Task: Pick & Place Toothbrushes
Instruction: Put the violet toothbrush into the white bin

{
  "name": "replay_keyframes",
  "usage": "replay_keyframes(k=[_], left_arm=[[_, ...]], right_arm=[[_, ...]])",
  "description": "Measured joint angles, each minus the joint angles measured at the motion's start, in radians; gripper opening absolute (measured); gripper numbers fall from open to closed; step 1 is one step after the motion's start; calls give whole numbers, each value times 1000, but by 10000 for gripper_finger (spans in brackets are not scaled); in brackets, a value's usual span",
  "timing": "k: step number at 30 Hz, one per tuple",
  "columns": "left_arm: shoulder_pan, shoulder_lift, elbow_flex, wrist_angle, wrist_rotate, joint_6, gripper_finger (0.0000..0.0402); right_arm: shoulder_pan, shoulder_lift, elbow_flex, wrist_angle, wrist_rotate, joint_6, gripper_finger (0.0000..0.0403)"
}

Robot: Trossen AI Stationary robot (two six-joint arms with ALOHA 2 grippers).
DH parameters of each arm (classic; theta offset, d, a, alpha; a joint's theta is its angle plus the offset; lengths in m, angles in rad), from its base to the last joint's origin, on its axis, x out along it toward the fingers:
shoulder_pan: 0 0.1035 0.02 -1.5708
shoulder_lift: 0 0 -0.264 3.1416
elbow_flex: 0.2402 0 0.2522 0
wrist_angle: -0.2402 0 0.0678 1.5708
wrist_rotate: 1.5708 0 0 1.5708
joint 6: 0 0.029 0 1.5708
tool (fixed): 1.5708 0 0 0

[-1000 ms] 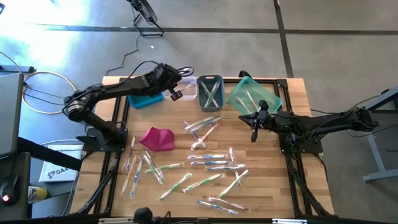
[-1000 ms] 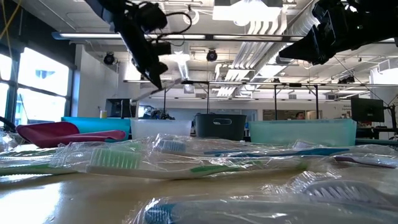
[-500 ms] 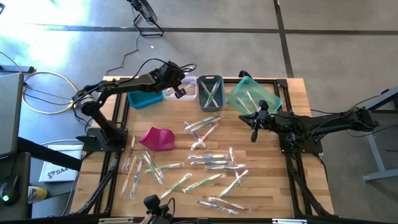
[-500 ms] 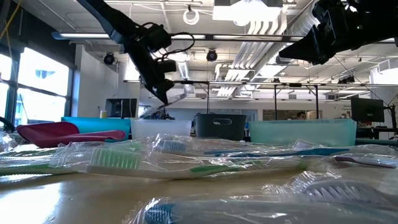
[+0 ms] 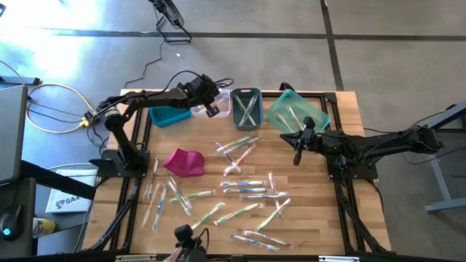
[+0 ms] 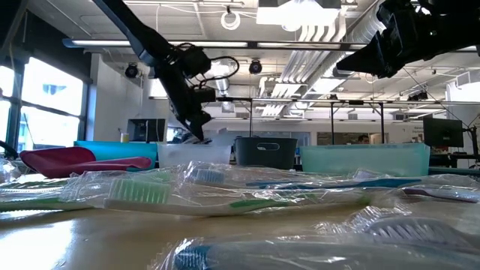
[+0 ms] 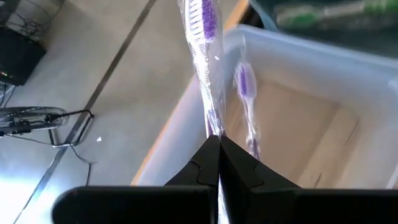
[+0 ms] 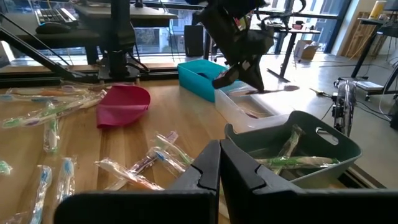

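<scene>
My left gripper (image 5: 212, 110) hangs over the clear bin (image 5: 220, 100) at the table's far edge, shut on a purple-bristled toothbrush (image 7: 200, 50) in clear wrap. Another purple toothbrush (image 7: 246, 84) lies inside that bin. Several wrapped toothbrushes (image 5: 244, 191) lie scattered flat on the wooden table, and a few more rest in the grey bin (image 5: 246, 108) and the teal bin (image 5: 295, 113). My right gripper (image 5: 297, 157) waits shut at the right, above the table, holding nothing. My left gripper pinches the toothbrush's handle (image 7: 212, 122) between its two fingers, through the clear wrap. The brush runs on past the fingertips in line with them, bristle head (image 7: 203, 18) farthest out. It is lifted clear, about level over the clear bin.
A blue bin (image 5: 170, 116) stands left of the clear one. A magenta pouch (image 5: 183, 161) lies left of the table's middle. Black frame rails (image 5: 138, 156) run along both table sides. Bare wood shows between the bins and the scattered brushes.
My left gripper has come down and a little toward the table's right, closing on the clear bin with the toothbrush still pinched. The right arm has kept still.
</scene>
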Motion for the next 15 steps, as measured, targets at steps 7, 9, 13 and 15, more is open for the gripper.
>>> replay_keyframes(k=[7,9,13,15], left_arm=[[-1,22,0,-18,0,1,0],[-1,22,0,-12,0,-1,0],[0,22,0,-13,0,-25,0],[0,22,0,-14,-1,-26,0]], right_arm=[[0,0,0,0,0,0,3],[0,0,0,0,0,0,3],[0,0,0,0,0,0,3],[0,0,0,0,0,0,3]])
